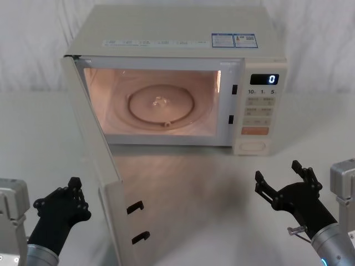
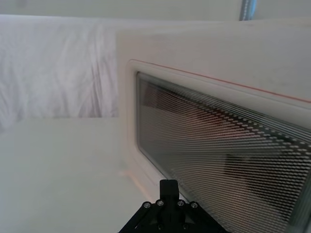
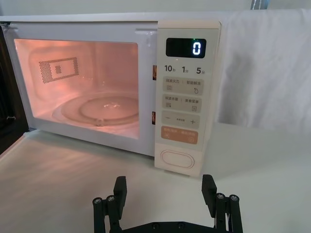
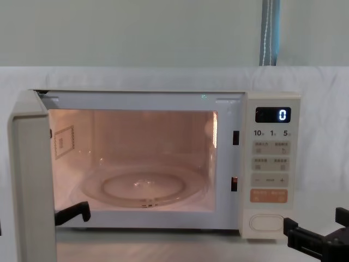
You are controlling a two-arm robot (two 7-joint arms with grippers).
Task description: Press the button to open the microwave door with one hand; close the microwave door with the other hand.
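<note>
Centrally, the microwave (image 1: 172,77) stands on the white table (image 1: 44,127), its lit cavity exposed and the glass turntable (image 1: 162,104) visible inside. The microwave door (image 1: 97,166) is swung fully open on its hinge at the left of the frame, reaching toward the lower left of the head view, with two dark latch hooks (image 1: 137,221) on its free edge. In the left wrist view the door's outer face fills the right half, showing the dark window (image 2: 218,155) and the thin pinkish outline.

The control panel (image 1: 259,111) occupies the right side of the microwave; its display (image 1: 264,79) reads 0. The button (image 1: 254,147) sits at the bottom of the panel, below the orange key (image 1: 255,131).

The right gripper (image 1: 283,185) hovers in the lower right of the head view, in front of the panel and clear of it. Its jaws stand open and hold nothing; in the right wrist view both fingers (image 3: 120,191) rise at the bottom edge, spread wide, below the button (image 3: 177,158).

The left gripper (image 1: 66,199) hangs in the lower left of the head view, just beside the outer face of the open door; whether its jaws are open or closed cannot be told.
</note>
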